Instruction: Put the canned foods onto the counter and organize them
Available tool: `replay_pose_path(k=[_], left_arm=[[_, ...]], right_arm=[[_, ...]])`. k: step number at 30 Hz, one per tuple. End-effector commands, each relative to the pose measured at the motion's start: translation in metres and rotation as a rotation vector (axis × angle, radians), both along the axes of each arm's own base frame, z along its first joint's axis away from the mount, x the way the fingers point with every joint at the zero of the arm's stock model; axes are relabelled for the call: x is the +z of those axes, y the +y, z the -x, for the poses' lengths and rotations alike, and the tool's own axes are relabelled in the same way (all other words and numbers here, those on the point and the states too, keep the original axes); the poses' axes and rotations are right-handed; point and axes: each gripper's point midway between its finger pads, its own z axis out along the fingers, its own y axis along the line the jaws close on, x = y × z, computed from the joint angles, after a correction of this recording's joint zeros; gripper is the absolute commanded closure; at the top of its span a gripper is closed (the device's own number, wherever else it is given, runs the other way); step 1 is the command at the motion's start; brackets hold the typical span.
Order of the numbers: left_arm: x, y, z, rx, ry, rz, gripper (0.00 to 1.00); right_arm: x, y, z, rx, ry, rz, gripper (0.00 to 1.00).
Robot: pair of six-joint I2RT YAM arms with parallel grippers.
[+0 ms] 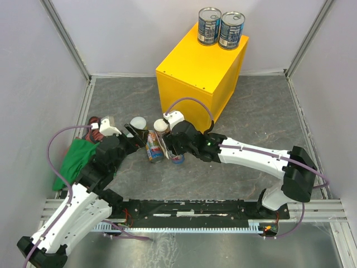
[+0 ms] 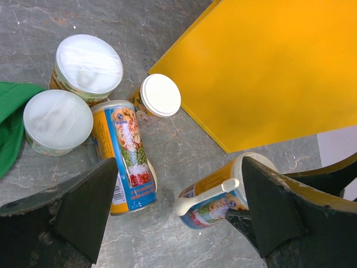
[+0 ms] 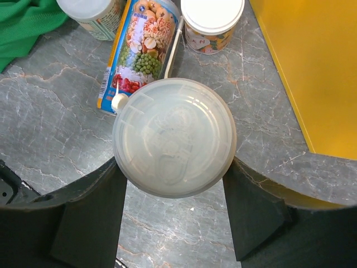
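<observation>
Grey marbled floor: right gripper [image 3: 174,173] clamps an upright, translucent-lidded can [image 3: 174,134] mid-frame. Left gripper [image 2: 179,167] fingers spread above a toppled fruit-cocktail can [image 2: 127,159]; lettering unreadable.

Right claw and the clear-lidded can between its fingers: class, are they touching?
Touching. The right wrist view shows the right claw's fingers pressed against both sides of the clear-lidded can.

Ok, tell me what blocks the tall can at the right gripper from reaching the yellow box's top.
Nothing visible. The yellow box stands beside the tall can in the right gripper; two blue-labelled cans fill only its far corner.
</observation>
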Motion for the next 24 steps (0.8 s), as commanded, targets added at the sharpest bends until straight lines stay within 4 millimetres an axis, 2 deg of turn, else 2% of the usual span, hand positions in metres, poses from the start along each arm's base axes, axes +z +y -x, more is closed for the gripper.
replay_pose_path(k=[1,11,24], left_arm=[[0.014,0.000,-0.006,0.023,-0.037,0.029,0.03],[0.012,0.000,-0.012,0.032,-0.033,0.017,0.03],[0.012,0.001,-0.016,0.053,-0.039,0.023,0.03]], right_arm=[[0.118,0.017,-0.014,-0.011,-0.190,-0.243,0.80],[0.234,0.012,-0.015,0.011,-0.348,-0.383,0.81],[0.356,-0.004,-0.016,0.006,-0.555,-0.517,0.82]])
